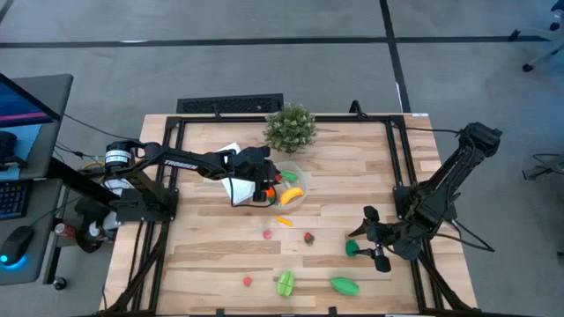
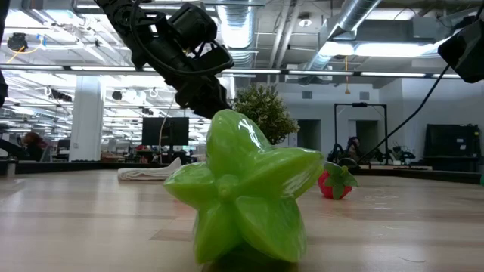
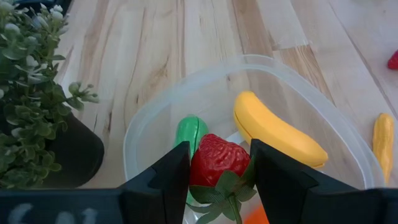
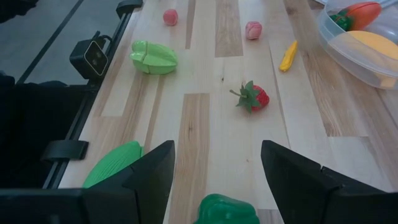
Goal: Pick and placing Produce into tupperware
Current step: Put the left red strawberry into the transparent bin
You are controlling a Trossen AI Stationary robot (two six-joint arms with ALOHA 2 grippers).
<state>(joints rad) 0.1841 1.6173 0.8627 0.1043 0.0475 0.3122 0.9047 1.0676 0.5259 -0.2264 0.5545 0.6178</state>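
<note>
Green star fruit [image 2: 242, 198] seen nearest low camera. Strawberry [image 3: 217, 163] clamped between left gripper [image 3: 219, 168] fingers, held over tupperware [image 1: 291, 189] beside potted plant [image 1: 290, 128]; banana [image 3: 277, 129] inside. Right gripper [image 4: 216, 168] parted, empty, above green pepper [image 4: 225, 210]. Arm lettering unreadable.
</note>
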